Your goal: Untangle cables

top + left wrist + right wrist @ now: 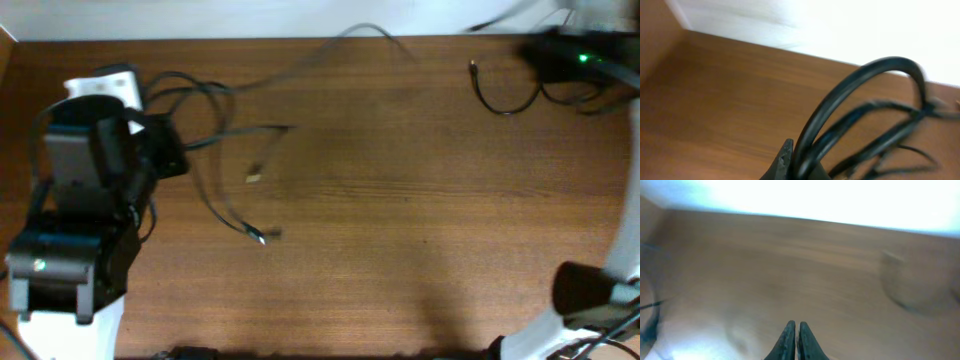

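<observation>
The left fingers are clamped on the black cables, whose loops and plug ends trail rightward over the wooden counter. The right fingers are pressed together and hold nothing. A separate short cable lies near them.

Looking straight down from high overhead onto the brown wood-grain table, with the white back wall running along 12 o'clock. Riding high on the left wrist, peering very close past a black fingertip at 6 o'clock towards that wall, sharing the looping thin black cords with the overhead view. Riding the right wrist, looking across blurred tabletop towards the wall, black fingers meeting at 6 o'clock.
</observation>
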